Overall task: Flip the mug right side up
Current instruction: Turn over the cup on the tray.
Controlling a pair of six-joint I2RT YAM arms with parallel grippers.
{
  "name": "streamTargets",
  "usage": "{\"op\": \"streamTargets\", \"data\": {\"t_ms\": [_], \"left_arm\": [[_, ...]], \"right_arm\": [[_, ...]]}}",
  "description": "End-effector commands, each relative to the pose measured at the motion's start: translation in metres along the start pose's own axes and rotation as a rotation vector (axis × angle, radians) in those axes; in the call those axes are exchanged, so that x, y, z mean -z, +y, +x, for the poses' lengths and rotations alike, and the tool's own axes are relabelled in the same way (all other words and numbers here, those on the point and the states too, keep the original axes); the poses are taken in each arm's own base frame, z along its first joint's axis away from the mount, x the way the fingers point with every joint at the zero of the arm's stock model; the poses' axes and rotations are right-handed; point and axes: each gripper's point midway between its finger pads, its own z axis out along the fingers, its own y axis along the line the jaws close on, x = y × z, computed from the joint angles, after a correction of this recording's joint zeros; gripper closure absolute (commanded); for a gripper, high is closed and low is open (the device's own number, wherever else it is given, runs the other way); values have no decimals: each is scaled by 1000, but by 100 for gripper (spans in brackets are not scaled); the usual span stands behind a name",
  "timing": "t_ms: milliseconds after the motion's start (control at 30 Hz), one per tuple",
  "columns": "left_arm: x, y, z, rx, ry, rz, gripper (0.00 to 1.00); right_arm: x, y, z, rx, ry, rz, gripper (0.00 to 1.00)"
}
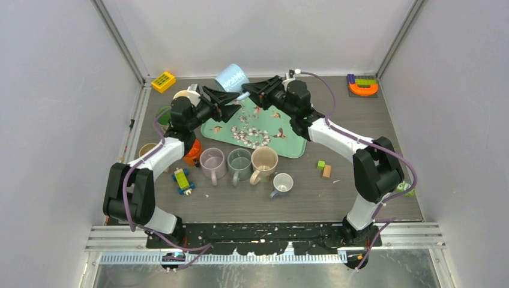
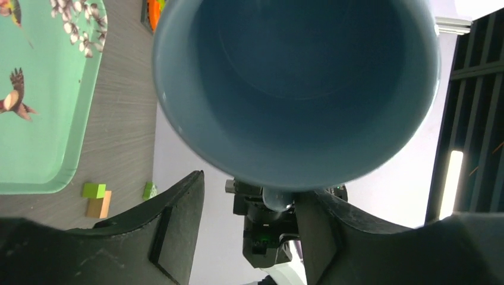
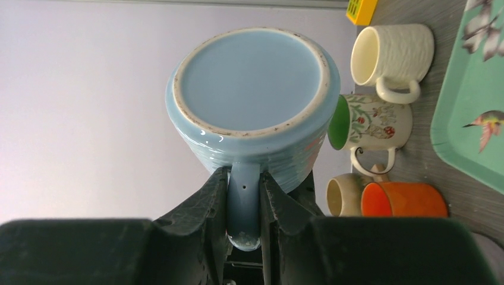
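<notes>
**Mug aloft on its side, halfway through the flip**

Mug [image 1: 233, 77] in pale blue hangs in the air above the far edge of the green tray [image 1: 294, 147], between the two arms and touching nothing below it. It is neither inverted nor upright. It lies roughly on its side, with its glazed base facing the right wrist camera and its open mouth facing the left one.

The right gripper [image 3: 243, 175] pinches the handle, one finger pressed to each side of the loop. The left gripper [image 2: 252, 187] sits just under the rim with its fingers spread. No contact with the mug shows from that side.

By my reading, the step in hand is the reorientation itself: the lift is made, the rotation is partly made, and the set-down is not yet done.

The next move probably calls for one of two things. The right wrist could roll further until the mouth points up, or the left fingers could take the handle for a handover. Either way the mug must then be lowered base-first onto a free patch of tray or table [image 1: 360, 192]. The thin handle grip could let the mug swing during the turn.
</notes>
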Motion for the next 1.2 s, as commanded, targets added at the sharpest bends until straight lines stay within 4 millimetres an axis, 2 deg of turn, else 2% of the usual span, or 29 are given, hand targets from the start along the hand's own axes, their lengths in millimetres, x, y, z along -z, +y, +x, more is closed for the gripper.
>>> {"op": "streamTargets", "data": {"t_ms": [0,533,700,900,1000,1067,1167], "left_arm": [[0,-32,-1,-56,9,92,44],[-2,-43,-8,-75,-28,136,58],[0,-49,-9,-85,-33,161,71],[1,-58,-8,-128,-29,176,99],[1,-61,-6,-161,-20,171,100],[1,-64,-4,-194,-15,159,100],[2,-68,-4,-265,-21,120,100]], "right_arm": [[20,98,20,-13,40,-325,99],[24,81,49,-39,83,-289,99],[24,74,52,-47,90,-277,99],[27,64,53,-36,90,-250,99],[28,57,54,-14,88,-223,99],[28,51,54,11,86,-193,95],[29,40,49,46,74,-143,76]]}}
